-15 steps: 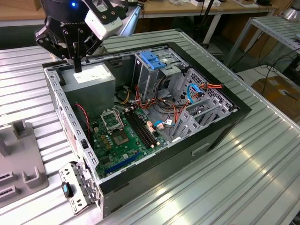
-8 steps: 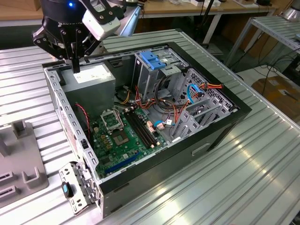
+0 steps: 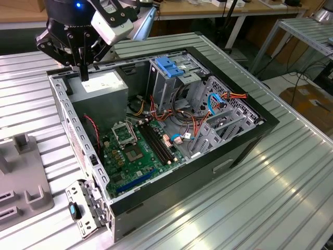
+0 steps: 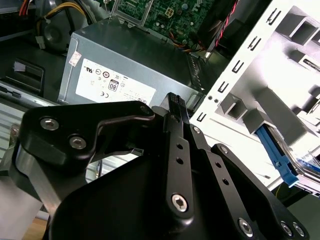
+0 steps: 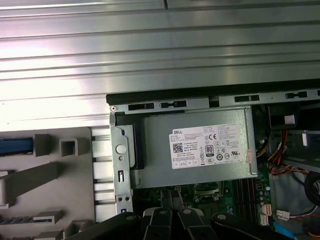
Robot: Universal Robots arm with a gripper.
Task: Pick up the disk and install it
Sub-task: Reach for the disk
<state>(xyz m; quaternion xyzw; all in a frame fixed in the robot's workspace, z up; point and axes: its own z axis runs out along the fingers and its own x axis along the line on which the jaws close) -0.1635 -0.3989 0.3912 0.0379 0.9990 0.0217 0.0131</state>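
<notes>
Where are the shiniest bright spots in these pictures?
Exterior view: long light streaks glare off the ribbed metal table; first wrist view: a white glare band crosses that table; second wrist view: the metal case wall looks washed-out bright.

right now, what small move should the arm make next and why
Probably slide the gripper sideways off the power supply toward the grey rack, since it hangs shut and empty over that box, and a blue rail, maybe the disk's, sits in the rack.
</notes>
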